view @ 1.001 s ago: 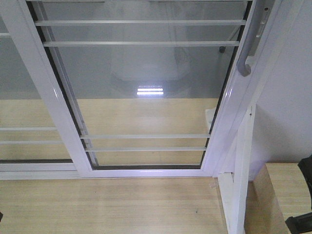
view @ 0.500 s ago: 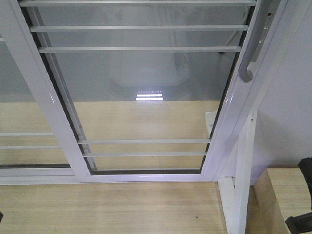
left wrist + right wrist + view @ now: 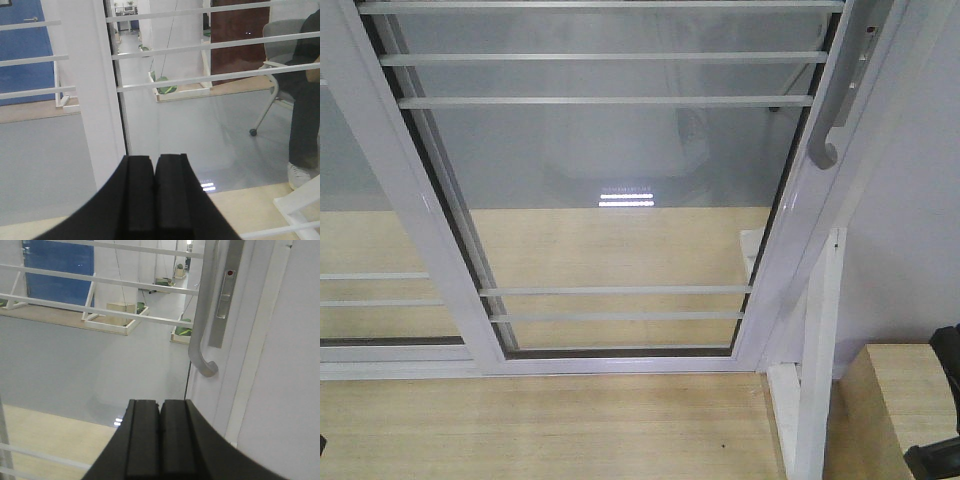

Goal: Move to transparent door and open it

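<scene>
**At the glass door, both pincers closed on nothing**

We see the transparent door (image 3: pixel 620 170) filling the middle of the front view, its white frame running from the top edge down to the wooden floor (image 3: pixel 540 420). Its grey curved handle (image 3: pixel 832 115) sits at the upper right, on the right-hand stile. A second glass panel (image 3: pixel 360 220) with no handle overlaps it on the left.

At the lower right, a white post (image 3: pixel 817 350) stands just beside the door frame, and a pale wooden block (image 3: pixel 905 400) sits next to the post.

Through the glass, the left wrist view shows a seated person (image 3: pixel 305 95) at the right edge and a shallow white-edged tray (image 3: pixel 167 90) holding something green. We cannot tell what the green thing is.

The left pincer (image 3: pixel 154 161) has its fingers pressed together and holds nothing. The right pincer (image 3: pixel 160 404) is likewise closed and empty, below the handle and apart from it.
</scene>
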Robot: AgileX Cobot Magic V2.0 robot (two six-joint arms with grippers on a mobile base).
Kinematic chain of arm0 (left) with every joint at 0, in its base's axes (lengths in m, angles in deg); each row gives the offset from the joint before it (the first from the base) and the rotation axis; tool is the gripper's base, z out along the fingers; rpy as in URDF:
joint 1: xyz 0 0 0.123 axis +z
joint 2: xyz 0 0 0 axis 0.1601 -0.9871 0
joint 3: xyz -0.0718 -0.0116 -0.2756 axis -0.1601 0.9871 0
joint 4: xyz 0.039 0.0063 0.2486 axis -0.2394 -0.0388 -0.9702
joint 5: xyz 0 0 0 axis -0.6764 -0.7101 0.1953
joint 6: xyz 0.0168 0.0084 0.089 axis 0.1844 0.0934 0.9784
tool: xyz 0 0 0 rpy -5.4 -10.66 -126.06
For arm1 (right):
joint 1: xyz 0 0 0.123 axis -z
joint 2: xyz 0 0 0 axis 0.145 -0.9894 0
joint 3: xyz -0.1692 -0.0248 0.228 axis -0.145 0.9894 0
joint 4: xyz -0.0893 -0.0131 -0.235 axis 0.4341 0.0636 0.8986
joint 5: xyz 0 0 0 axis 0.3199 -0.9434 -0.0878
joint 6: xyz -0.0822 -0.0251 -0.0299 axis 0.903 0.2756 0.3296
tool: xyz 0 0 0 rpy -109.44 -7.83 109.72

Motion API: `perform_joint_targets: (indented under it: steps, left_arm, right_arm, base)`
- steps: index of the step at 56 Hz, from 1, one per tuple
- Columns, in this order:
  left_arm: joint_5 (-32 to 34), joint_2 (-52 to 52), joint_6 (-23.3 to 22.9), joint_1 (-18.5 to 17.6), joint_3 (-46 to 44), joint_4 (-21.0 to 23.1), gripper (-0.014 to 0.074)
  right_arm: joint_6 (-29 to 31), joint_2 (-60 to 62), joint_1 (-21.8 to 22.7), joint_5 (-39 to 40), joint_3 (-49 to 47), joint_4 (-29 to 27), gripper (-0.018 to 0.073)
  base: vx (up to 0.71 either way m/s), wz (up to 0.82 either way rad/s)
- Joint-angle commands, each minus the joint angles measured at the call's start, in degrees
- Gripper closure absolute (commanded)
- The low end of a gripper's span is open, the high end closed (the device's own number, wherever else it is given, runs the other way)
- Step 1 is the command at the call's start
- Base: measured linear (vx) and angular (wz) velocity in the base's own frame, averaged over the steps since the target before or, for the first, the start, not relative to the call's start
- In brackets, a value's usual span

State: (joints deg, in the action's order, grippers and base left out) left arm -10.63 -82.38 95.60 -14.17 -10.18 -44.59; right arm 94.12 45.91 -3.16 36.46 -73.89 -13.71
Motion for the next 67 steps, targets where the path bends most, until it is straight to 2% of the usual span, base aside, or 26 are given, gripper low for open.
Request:
perform_joint_targets:
  steps: [1,21,27,31,40,45,54,67]
  left_arm:
    - [5.09,-0.37,-0.46,-0.27,0.79,0.24,0.0603]
    - [5.09,-0.37,-0.46,-0.27,0.79,0.24,0.0603]
    - [5.21,-0.37,-0.33,-0.27,0.79,0.16,0.0603]
    - [7.21,-0.37,-0.05,-0.27,0.79,0.16,0.0603]
    - [15.21,-0.37,-0.51,-0.27,-0.69,0.43,0.0603]
    - [17.96,-1.52,-0.51,-0.27,-3.54,0.43,0.0603]
    - [17.39,-12.67,-0.47,-0.27,-10.8,1.92,0.0603]
    - [19.87,-42.87,-0.27,-0.27,-31.21,1.71,0.0603]
  right_arm:
    - [0.29,-0.99,0.18,4.57,0.1,0.3,0.0565]
    - [0.72,-0.99,0.18,4.69,0.1,0.3,0.0565]
    - [0.72,-0.99,0.18,7.1,0.1,0.3,0.0565]
    - [0.81,-0.99,0.18,9.31,-0.02,0.39,0.0565]
    - [1.17,-0.99,0.24,20.49,-0.09,0.48,0.0565]
    - [1.3,-2.18,0.24,21.18,-2.07,0.33,0.0565]
    - [3.19,-11.22,0.24,16.22,-11.03,0.27,0.0565]
    - [3.96,-38.11,0.24,15.39,-29.16,-1.28,0.0565]
  base:
    - [0.0,0.0]
    - [0.0,0.0]
    - [0.0,0.0]
    - [0.0,0.0]
    - [0.0,0.0]
    - [0.0,0.0]
    - [0.0,0.0]
    - [0.0,0.0]
